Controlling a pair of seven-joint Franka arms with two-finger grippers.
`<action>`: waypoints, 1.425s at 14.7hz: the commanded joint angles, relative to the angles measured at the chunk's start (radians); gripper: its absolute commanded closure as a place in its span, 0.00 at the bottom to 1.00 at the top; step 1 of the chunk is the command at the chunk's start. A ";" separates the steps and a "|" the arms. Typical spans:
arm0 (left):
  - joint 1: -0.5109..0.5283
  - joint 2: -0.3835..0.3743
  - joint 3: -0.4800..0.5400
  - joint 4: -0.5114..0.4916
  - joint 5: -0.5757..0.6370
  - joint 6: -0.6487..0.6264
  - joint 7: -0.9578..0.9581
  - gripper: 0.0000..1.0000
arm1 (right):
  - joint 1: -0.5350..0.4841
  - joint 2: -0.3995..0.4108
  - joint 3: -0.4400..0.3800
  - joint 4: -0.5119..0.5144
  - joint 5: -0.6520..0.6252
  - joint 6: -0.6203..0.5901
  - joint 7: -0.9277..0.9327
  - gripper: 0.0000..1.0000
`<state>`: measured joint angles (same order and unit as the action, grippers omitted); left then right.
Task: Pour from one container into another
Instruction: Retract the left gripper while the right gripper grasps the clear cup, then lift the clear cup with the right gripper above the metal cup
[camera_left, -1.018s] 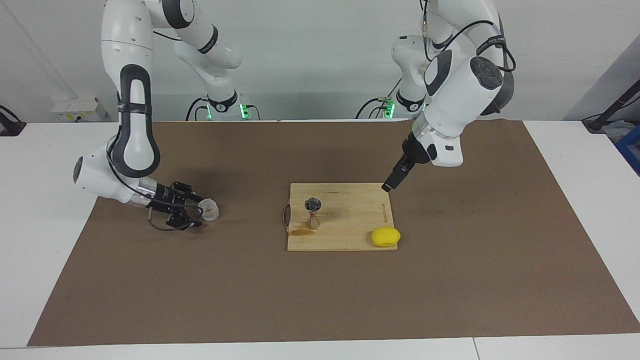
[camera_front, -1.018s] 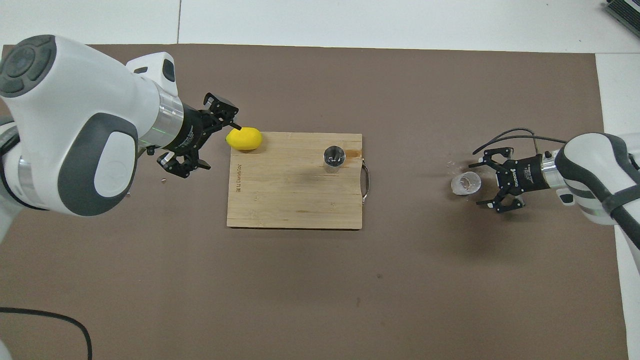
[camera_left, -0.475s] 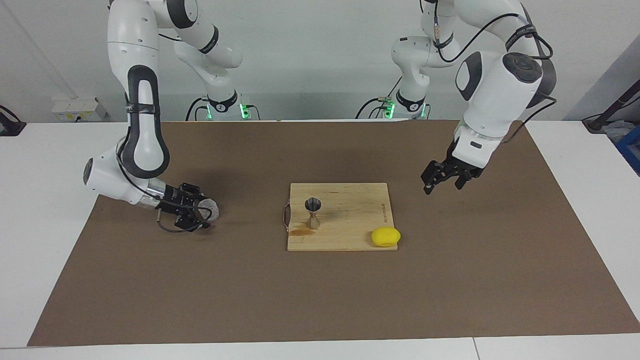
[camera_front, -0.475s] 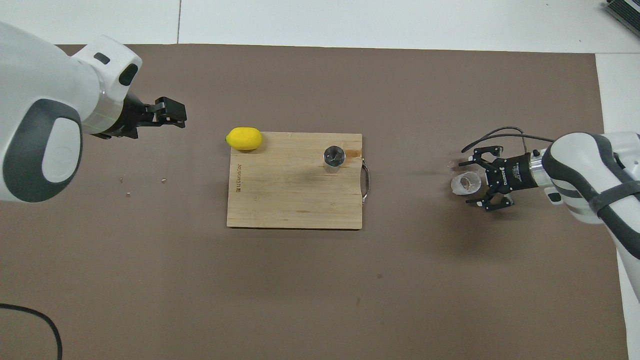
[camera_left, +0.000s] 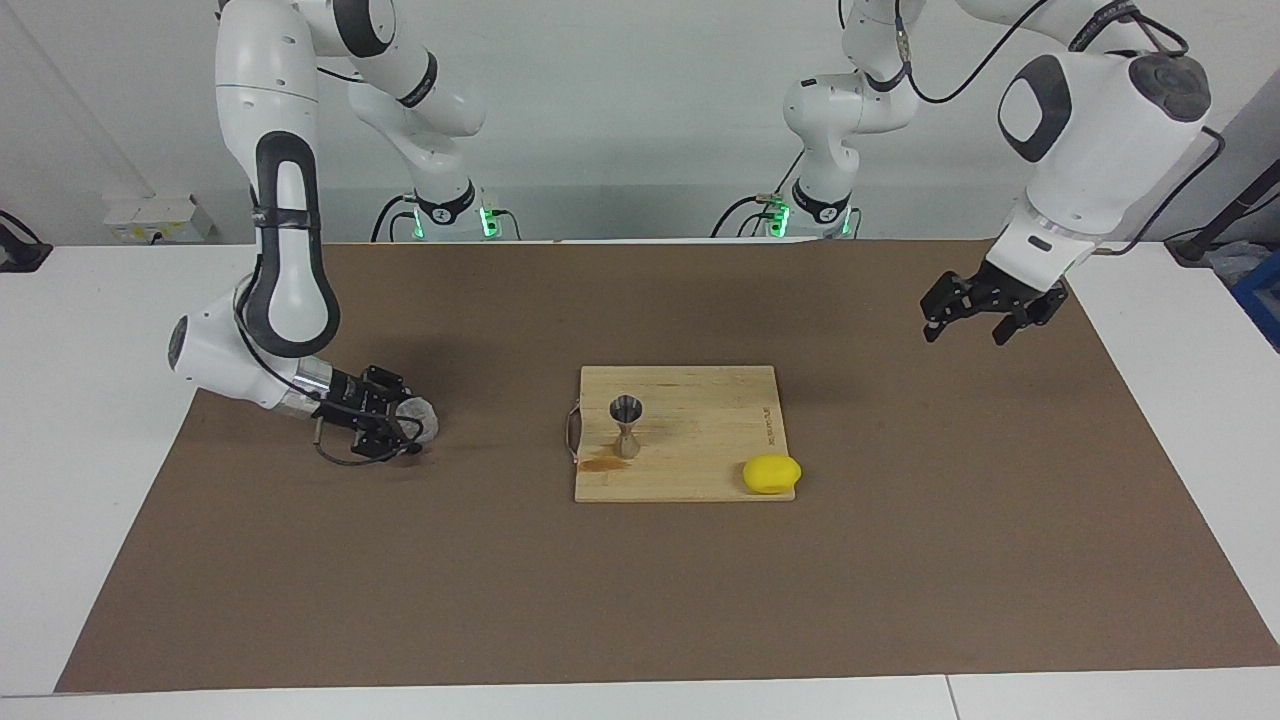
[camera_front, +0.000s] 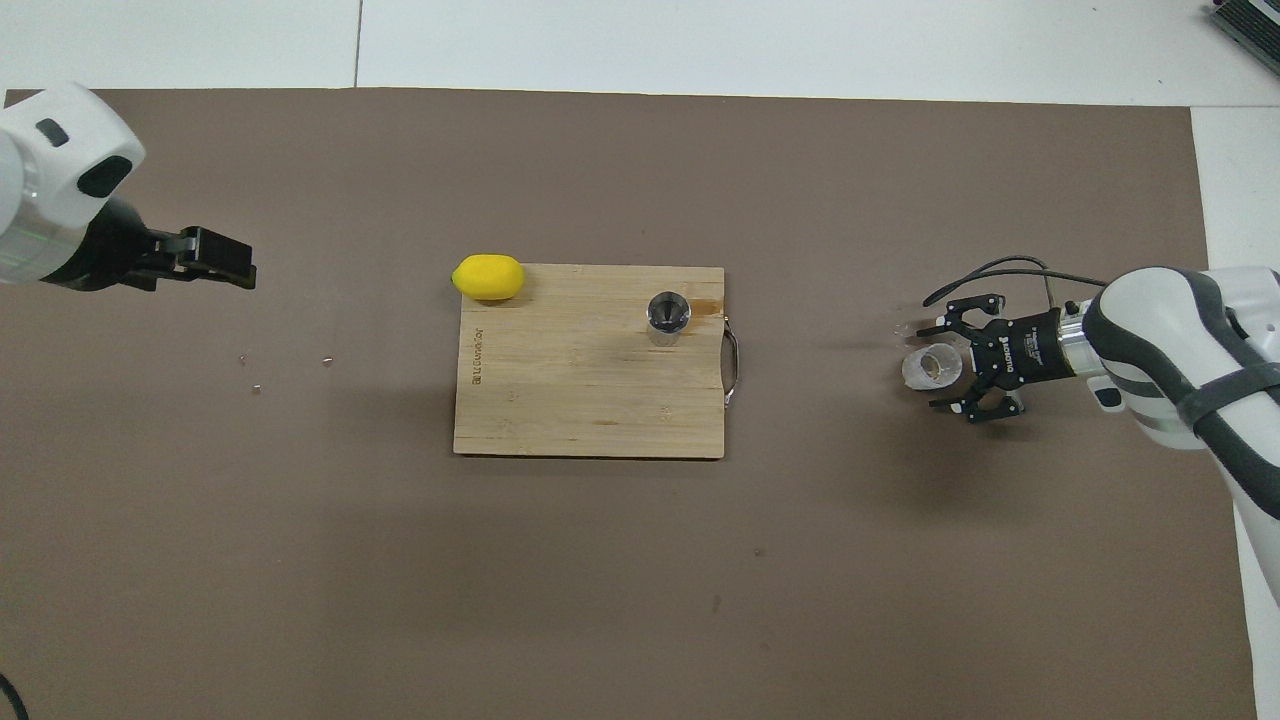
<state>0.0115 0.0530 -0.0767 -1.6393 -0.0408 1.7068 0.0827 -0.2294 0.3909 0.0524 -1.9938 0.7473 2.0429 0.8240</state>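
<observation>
Well, look first at the clear cup (camera_left: 418, 418). It sits on the brown mat (camera_left: 600, 600), toward the right arm's end of the table, well apart from the wooden board (camera_left: 700, 470). The right gripper (camera_front: 948, 366) is down low at the cup with its fingers spread wide. The cup is between the finger tips, but you can see a gap on each side in the overhead view, so nothing holds it yet. The cup may lean a little; I cannot tell for sure.

The cup looks small, thin and light. It is probably plastic and a bit slippery, and it can bend or pop out if you squeeze hard. So close the fingers slowly on the round side wall, about halfway up. Keep off the rim, because you need the rim free for pouring. I cannot see what is inside, so lift it gently and keep it level.

The metal jigger (camera_left: 626, 425) stands upright on the board, near the edge with the handle. It is hard and shiny, with a thin middle and a small mouth. I think it can tip over easily, so do not bump it with the cup.

A yellow lump (camera_left: 771, 474) lies at the board's corner toward the left arm's end. The left gripper (camera_left: 965, 328) hangs in the air over the bare mat at that end, fingers apart, holding nothing. It is still moving away from the board.
</observation>
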 joint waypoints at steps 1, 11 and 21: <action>0.004 -0.058 -0.014 0.001 0.053 -0.079 0.055 0.00 | -0.002 -0.009 0.001 -0.016 0.056 0.016 0.026 0.76; 0.045 -0.104 -0.038 0.067 0.039 -0.234 0.048 0.00 | 0.128 -0.066 0.001 0.079 -0.009 0.020 0.289 1.00; 0.045 -0.156 -0.081 0.009 0.039 -0.217 0.006 0.00 | 0.321 -0.037 0.007 0.295 -0.334 0.005 0.713 1.00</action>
<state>0.0698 -0.0746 -0.1600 -1.6007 -0.0111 1.4869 0.1061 0.0678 0.3266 0.0584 -1.7563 0.4657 2.0598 1.4609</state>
